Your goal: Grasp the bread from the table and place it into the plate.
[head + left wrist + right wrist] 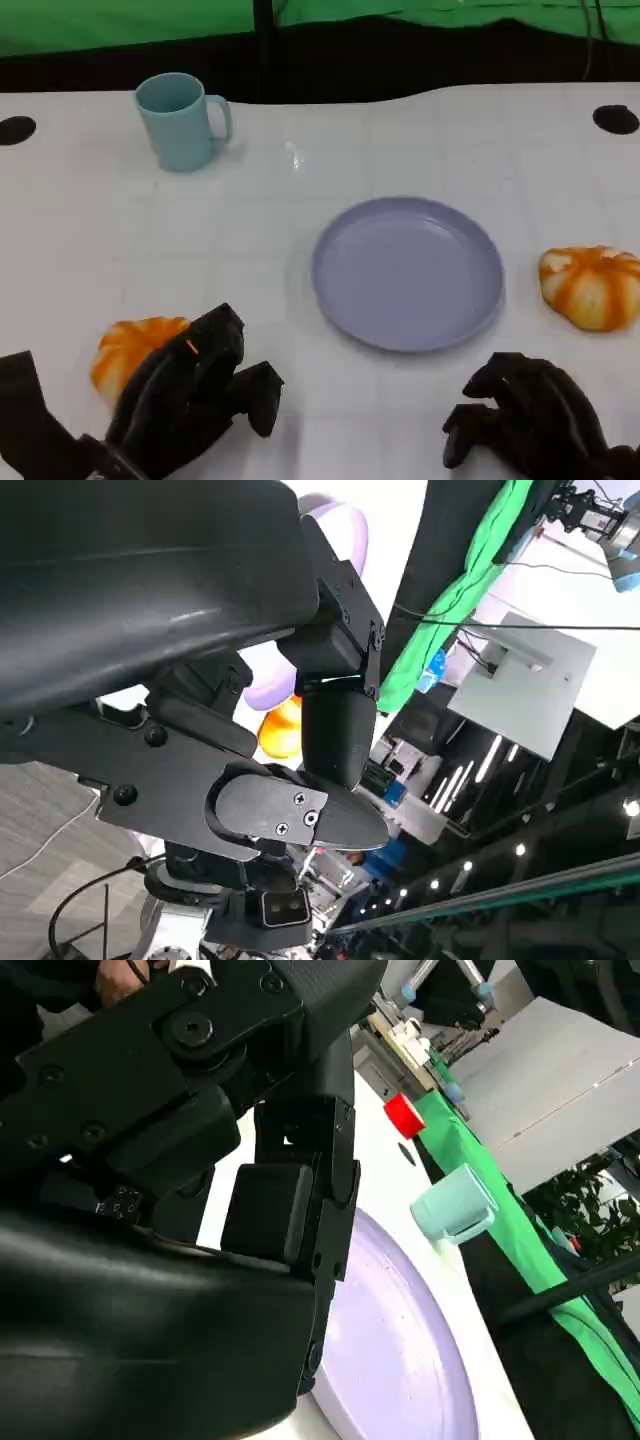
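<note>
Currently the left hand (195, 395) hovers over the table's near-left edge, fingers curled downward, just beside and partly overlapping the near bread (125, 355); can't tell if it's actually gripping it. A second orange-and-white bread (592, 287) lies right of the lavender plate (408, 272), apart from it. The right hand (530, 415) hovers near-right, fingers curled in, holding nothing. A light blue mug (180, 121) stands far left.

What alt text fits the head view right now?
An empty lavender plate sits mid-table between two orange breads, one by the left robot hand, one at the right edge beyond the right robot hand. A blue mug stands far left.
</note>
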{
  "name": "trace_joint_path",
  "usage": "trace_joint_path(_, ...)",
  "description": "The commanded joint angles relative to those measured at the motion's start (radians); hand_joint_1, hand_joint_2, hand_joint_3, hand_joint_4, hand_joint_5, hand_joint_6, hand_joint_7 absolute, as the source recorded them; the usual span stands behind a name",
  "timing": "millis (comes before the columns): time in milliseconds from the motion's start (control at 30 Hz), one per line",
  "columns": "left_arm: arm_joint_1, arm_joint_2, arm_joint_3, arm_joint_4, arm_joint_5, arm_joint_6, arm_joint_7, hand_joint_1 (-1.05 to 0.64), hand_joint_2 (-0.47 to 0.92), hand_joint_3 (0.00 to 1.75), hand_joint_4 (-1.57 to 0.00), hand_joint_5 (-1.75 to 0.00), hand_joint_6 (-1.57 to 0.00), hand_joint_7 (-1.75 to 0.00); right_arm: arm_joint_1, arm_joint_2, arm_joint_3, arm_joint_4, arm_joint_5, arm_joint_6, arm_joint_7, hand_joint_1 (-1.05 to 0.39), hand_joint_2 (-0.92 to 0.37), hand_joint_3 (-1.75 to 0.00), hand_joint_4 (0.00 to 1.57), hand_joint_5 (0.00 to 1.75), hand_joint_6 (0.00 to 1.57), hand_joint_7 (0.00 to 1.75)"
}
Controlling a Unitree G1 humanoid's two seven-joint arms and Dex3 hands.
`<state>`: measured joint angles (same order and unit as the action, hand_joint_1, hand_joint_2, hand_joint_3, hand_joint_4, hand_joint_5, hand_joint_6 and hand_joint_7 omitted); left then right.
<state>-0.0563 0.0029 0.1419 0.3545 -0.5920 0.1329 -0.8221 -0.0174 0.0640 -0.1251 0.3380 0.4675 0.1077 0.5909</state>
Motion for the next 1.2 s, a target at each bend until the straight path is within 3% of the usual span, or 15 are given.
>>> trace_joint_path(33,-0.007,0.01,0.011,0.008,0.005,-0.023,-0.015,-0.63,0.92,0.17,-0.89,-1.75,-0.65,-1.75,-0.004,-0.008,-0.008,-0.003,0.008,-0.004,0.005,-1.03,-0.74,0.0,1.55,0.77,1.57,0.36)
trace_joint_path(200,0.0,0.006,0.008,-0.013,0.032,-0.068,0.015,-0.65,0.92,0.17,-0.89,-1.75,-0.65,-1.72,-0.003,-0.01,-0.007,-0.006,0.006,-0.001,0.003,-1.04,-0.74,0.0,1.55,0.77,1.57,0.36)
trace_joint_path(400,0.018,0.036,-0.011,-0.082,0.154,-0.202,0.076,-0.67,0.92,0.33,-0.6,-1.68,-0.59,-1.19,-0.001,-0.008,-0.007,-0.003,0.002,-0.011,0.002,-1.04,-0.74,0.0,1.55,0.77,1.57,0.36)
trace_joint_path(467,0.017,0.056,-0.016,-0.101,0.17,-0.208,0.074,-0.67,0.92,0.33,-0.58,-1.66,-0.59,-1.12,0.0,-0.007,-0.006,-0.005,0.001,-0.01,-0.001,-1.04,-0.74,0.0,1.55,0.77,1.57,0.36)
trace_joint_path(533,0.016,0.083,-0.022,-0.123,0.194,-0.223,0.072,-0.61,0.92,0.3,-0.5,-1.55,-0.6,-0.76,0.001,-0.007,-0.005,-0.007,-0.001,-0.009,-0.005,-1.05,-0.74,0.0,1.55,0.77,1.57,0.37)
trace_joint_path(600,0.018,0.101,-0.028,-0.139,0.217,-0.237,0.08,-0.6,0.92,0.28,-0.49,-1.46,-0.63,-0.55,0.002,-0.007,-0.005,-0.008,0.0,-0.006,-0.006,-1.05,-0.74,0.0,1.55,0.78,1.57,0.37)
trace_joint_path(667,0.022,0.127,-0.038,-0.161,0.269,-0.27,0.103,-0.6,0.92,0.27,-0.49,-1.42,-0.65,-0.47,0.002,-0.007,-0.004,-0.007,0.0,-0.01,-0.002,-1.05,-0.74,0.0,1.55,0.78,1.57,0.37)
trace_joint_path(700,0.023,0.144,-0.044,-0.176,0.307,-0.294,0.119,-0.63,0.92,0.28,-0.48,-1.32,-0.61,-0.38,0.002,-0.006,-0.003,-0.005,0.0,-0.014,0.002,-1.04,-0.74,0.0,1.55,0.78,1.57,0.37)
trace_joint_path(833,0.026,0.206,-0.065,-0.223,0.406,-0.348,0.153,-0.6,0.92,0.23,-0.46,-1.09,-0.54,-0.22,0.002,-0.006,-0.003,-0.003,0.002,-0.015,0.004,-1.04,-0.74,0.0,1.55,0.78,1.57,0.37)
trace_joint_path(967,0.035,0.277,-0.088,-0.309,0.492,-0.308,0.189,-0.6,0.92,0.15,-0.38,-0.9,-0.47,-0.1,0.002,-0.006,-0.004,-0.003,0.005,-0.009,0.004,-1.04,-0.74,0.0,1.55,0.77,1.57,0.36)
trace_joint_path(1133,0.043,0.305,-0.106,-0.346,0.52,-0.283,0.217,-0.61,0.92,0.12,-0.35,-0.82,-0.44,-0.06,0.002,-0.006,-0.004,-0.004,0.006,-0.007,0.003,-1.03,-0.73,0.0,1.55,0.77,1.57,0.35)
trace_joint_path(1200,0.05,0.407,-0.131,-0.445,0.713,-0.269,0.251,-0.66,0.92,0.1,-0.25,-0.66,-0.35,-0.02,0.003,-0.004,-0.001,-0.008,0.002,-0.007,-0.001,-1.03,-0.73,0.0,1.55,0.77,1.57,0.35)
